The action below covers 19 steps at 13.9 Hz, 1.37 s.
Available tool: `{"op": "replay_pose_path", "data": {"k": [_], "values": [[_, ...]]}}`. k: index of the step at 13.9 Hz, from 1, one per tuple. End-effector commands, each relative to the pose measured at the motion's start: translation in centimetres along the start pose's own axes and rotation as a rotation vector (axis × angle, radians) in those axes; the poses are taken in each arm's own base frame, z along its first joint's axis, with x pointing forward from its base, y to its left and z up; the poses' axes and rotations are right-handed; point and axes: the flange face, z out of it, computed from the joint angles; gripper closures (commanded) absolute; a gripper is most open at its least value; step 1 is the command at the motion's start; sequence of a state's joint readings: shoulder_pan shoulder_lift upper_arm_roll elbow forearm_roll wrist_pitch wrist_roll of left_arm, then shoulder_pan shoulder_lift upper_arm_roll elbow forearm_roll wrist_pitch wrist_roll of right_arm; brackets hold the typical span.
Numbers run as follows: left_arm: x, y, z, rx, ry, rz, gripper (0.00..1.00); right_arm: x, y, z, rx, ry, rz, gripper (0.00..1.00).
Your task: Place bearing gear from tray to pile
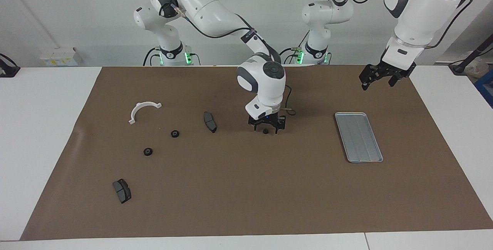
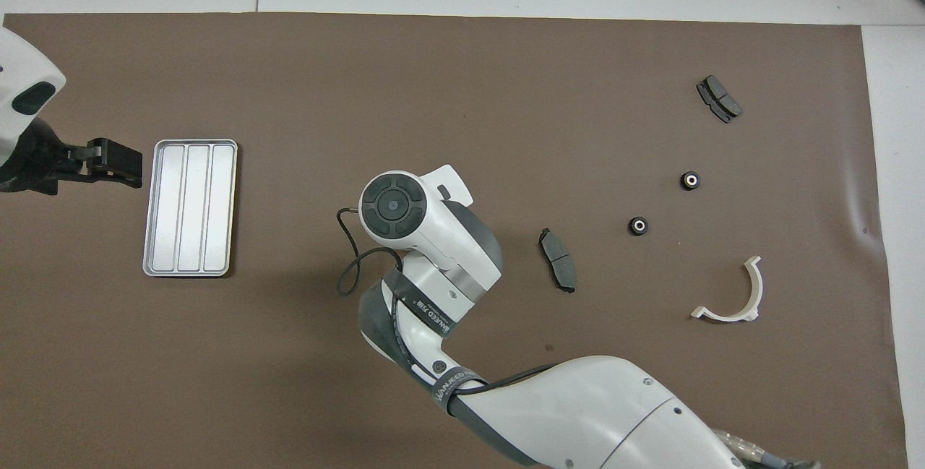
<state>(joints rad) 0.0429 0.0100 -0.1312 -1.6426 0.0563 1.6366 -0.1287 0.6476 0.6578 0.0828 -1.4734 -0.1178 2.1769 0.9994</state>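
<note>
Reaching down in the middle of the mat, the right gripper (image 1: 265,128) has its fingers open around a small black bearing gear (image 1: 265,131) lying on the mat, away from the tray (image 1: 358,137). The left gripper (image 1: 379,76) hangs high with fingers wide, holding nothing, beside the tray.

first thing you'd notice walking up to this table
The right gripper is down at the brown mat in mid-table, its fingers straddling a small black bearing gear. The silver tray lies bare toward the left arm's end, with the left gripper raised near it. Toward the right arm's end lie two more gears, brake pads and a white bracket.
</note>
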Motion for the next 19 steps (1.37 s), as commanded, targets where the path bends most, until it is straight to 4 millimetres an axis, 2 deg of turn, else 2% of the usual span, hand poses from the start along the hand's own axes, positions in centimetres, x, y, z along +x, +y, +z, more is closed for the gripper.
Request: {"op": "replay_pose_path", "data": {"k": [1, 4, 6, 10, 11, 13, 14, 16, 19], "values": [[0.0, 0.3, -0.1, -0.017, 0.019, 0.012, 0.0, 0.1, -0.1, 0.4, -0.009, 0.016, 0.012, 0.47], [0.0, 0.1, -0.1, -0.016, 0.017, 0.01, 0.0, 0.2, 0.1, 0.9, 0.002, 0.021, 0.015, 0.48], [0.1, 0.1, -0.1, -0.017, 0.019, 0.009, 0.0, -0.5, 0.5, 2.3, 0.008, 0.021, 0.01, 0.52], [0.1, 0.1, -0.1, -0.017, 0.019, 0.01, 0.0, -0.9, 0.5, 2.2, -0.003, 0.015, 0.005, 0.67], [0.1, 0.1, -0.1, -0.017, 0.019, 0.01, 0.0, -0.9, 0.4, 2.2, -0.005, 0.015, 0.005, 0.72], [0.1, 0.0, -0.1, -0.017, 0.02, 0.009, 0.0, -0.8, 0.4, 1.7, -0.011, 0.013, 0.003, 0.95], [0.1, 0.0, -0.1, -0.017, 0.02, 0.007, 0.0, -0.2, 0.6, 1.0, -0.009, 0.018, 0.008, 1.0], [0.1, 0.1, -0.1, -0.017, 0.02, 0.009, 0.0, 1.2, 1.4, 0.1, 0.001, 0.037, 0.016, 1.0], [0.1, 0.1, -0.2, -0.017, 0.022, 0.009, 0.0, 5.4, 4.6, -1.7, 0.016, 0.064, 0.012, 1.0]]}}
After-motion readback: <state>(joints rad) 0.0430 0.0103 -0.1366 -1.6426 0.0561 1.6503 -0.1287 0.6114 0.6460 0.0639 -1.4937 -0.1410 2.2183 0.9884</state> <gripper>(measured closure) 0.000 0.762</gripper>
